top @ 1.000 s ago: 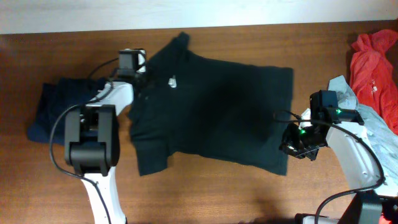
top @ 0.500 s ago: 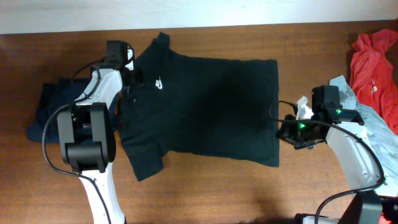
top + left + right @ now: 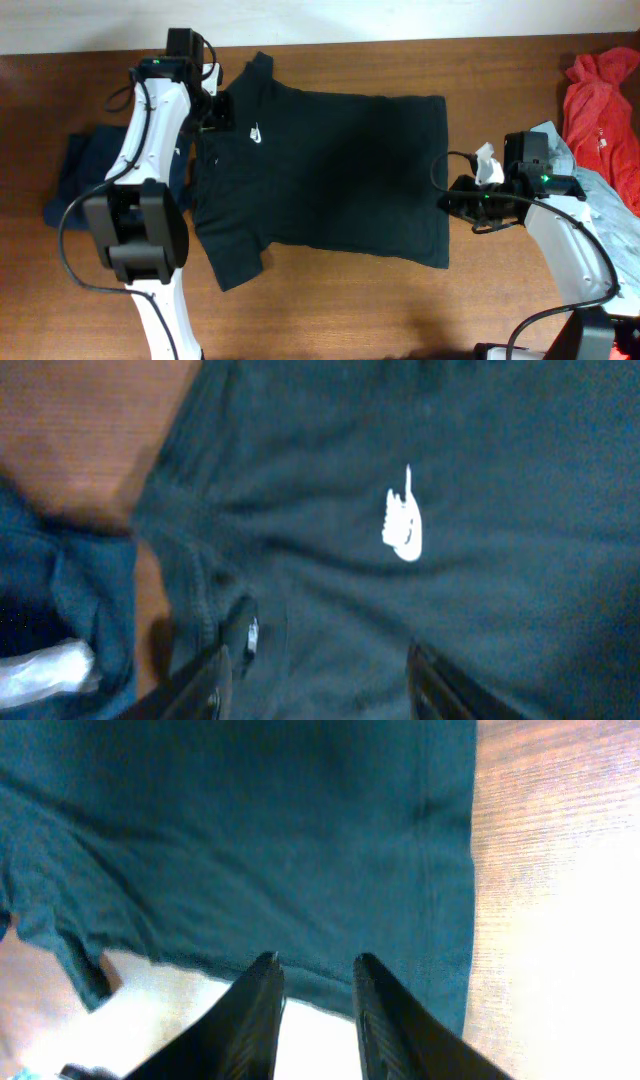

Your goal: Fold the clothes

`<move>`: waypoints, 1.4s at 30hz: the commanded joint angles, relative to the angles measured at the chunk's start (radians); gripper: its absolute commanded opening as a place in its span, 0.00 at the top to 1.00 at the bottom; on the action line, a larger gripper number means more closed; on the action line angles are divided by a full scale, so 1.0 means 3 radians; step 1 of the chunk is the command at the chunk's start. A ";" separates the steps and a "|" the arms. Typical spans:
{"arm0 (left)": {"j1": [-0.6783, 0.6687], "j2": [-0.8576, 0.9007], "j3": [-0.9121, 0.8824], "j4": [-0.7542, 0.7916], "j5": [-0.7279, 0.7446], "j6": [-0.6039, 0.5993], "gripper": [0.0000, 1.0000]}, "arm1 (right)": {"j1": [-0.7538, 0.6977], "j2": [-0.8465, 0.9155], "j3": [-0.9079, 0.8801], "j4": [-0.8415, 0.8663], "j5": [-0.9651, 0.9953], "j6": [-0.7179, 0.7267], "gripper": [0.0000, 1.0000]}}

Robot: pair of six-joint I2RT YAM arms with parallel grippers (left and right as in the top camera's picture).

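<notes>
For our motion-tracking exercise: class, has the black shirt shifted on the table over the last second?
Yes. The black shirt slid left, away from the red garment.

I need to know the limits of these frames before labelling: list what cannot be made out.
- Navy garment: overhead, the left arm covers part of it; folded or not is unclear.
- Red garment: overhead, cut off by the right edge.
- Pale grey-blue garment: overhead, partly under the right arm.
- White logo: blurred in left wrist view, tiny overhead.
</notes>
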 commanded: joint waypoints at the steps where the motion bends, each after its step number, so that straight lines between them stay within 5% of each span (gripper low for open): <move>1: 0.0048 -0.0364 0.0156 -0.0231 0.0056 0.0066 0.44 | 0.0019 0.0014 0.0032 -0.0259 0.0041 -0.0033 0.78; 6: 0.0048 -0.0515 0.0156 -0.0524 0.0037 0.0066 0.45 | 0.0134 0.0083 -0.0173 -0.0383 0.0188 -0.0033 0.88; 18: 0.0048 -0.1289 0.0158 -0.0657 0.0089 0.0179 0.45 | 0.0263 0.0743 -0.0599 0.0774 0.0338 0.0137 0.96; 29: 0.0048 -0.1846 0.0158 -0.0509 -0.0053 0.0305 0.39 | 0.0201 0.0871 -0.0598 -0.0099 0.1770 0.1369 0.96; 42: 0.0048 -0.1855 0.0156 -0.0704 -0.0057 0.0305 0.38 | 0.0100 0.0860 -0.0546 0.0248 0.1876 0.0898 0.96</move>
